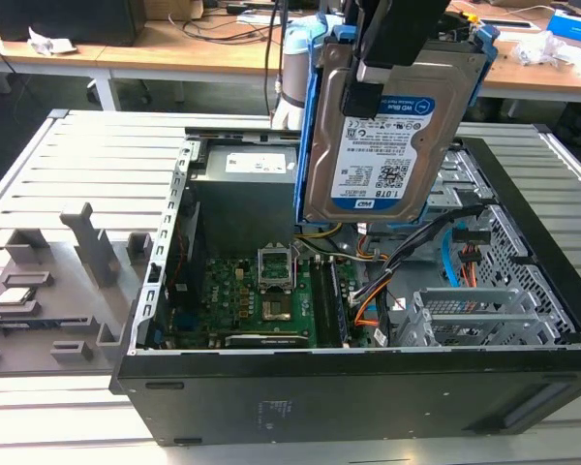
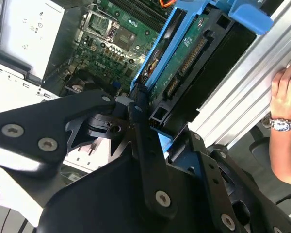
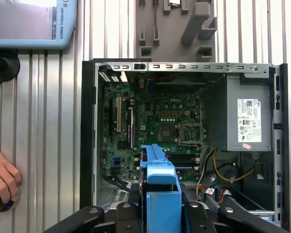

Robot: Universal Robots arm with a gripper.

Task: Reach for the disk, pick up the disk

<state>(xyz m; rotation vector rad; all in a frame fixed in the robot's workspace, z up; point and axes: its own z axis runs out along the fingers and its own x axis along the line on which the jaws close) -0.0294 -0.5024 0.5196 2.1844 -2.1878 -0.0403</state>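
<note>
Nearest the exterior view's lens: black computer case (image 1: 271, 412), side off, lying on the slatted table (image 1: 87, 136). L to R in that view: grey plastic holders (image 1: 92, 242), green circuit board (image 1: 261, 300), then the disk (image 1: 387, 145), lifted well clear above the case, label facing out, blue rail round its edges. Gripper (image 2: 150, 114) is clamped on the disk at its top edge, fingers closed on the blue rail in the second wrist view. A person's hand (image 2: 287, 94) rests on the table nearby. Risk, imo: narrow edge grip, so a jolt could let the disk tip or drop onto the board and cables (image 1: 407, 257) below.
</note>
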